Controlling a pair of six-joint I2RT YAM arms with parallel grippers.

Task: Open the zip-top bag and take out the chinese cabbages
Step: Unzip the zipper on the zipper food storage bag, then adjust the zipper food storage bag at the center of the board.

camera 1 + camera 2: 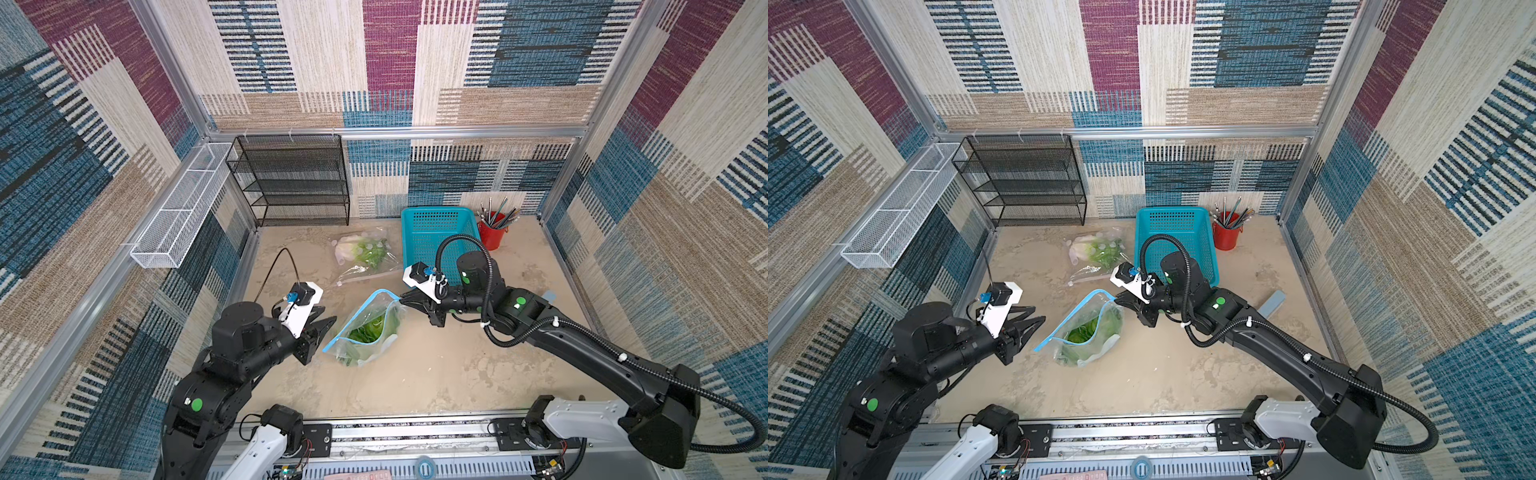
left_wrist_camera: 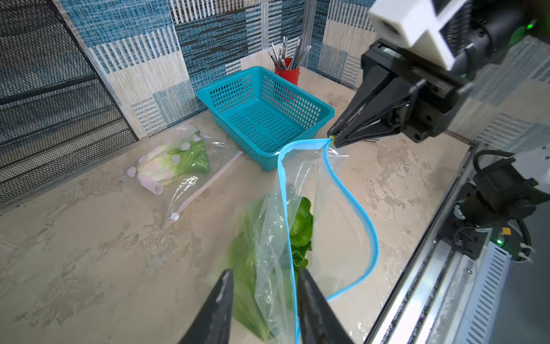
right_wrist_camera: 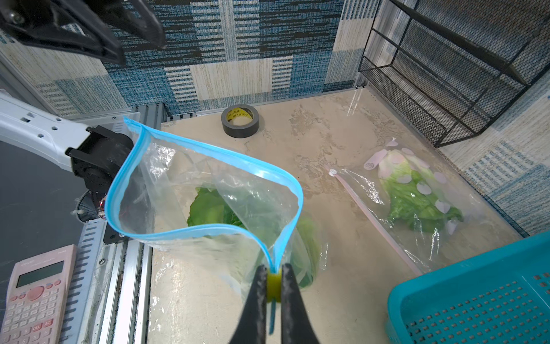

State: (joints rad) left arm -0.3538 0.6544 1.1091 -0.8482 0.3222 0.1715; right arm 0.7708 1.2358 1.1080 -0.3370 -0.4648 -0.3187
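The zip-top bag (image 1: 388, 320) (image 1: 1106, 322) lies mid-table with its blue-edged mouth gaping wide. Green chinese cabbages (image 1: 368, 330) (image 2: 302, 226) (image 3: 208, 211) show inside through the clear film; how many I cannot tell. My right gripper (image 1: 402, 300) (image 1: 1117, 298) (image 3: 273, 277) is shut on the bag's yellow slider (image 3: 273, 283) (image 2: 331, 138) and holds that end of the mouth lifted. My left gripper (image 1: 329, 314) (image 1: 1039, 313) (image 2: 265, 272) is open just left of the bag. The film lies beyond its spread fingers, unpinched.
A second bag with a pink zip (image 1: 361, 253) (image 3: 416, 190) holds another cabbage beside the teal basket (image 1: 436, 232). A red cup of pencils (image 1: 492, 230) and a black mesh rack (image 1: 291, 183) stand at the back. A tape roll (image 3: 240, 120) and a calculator (image 3: 35, 292) are nearby.
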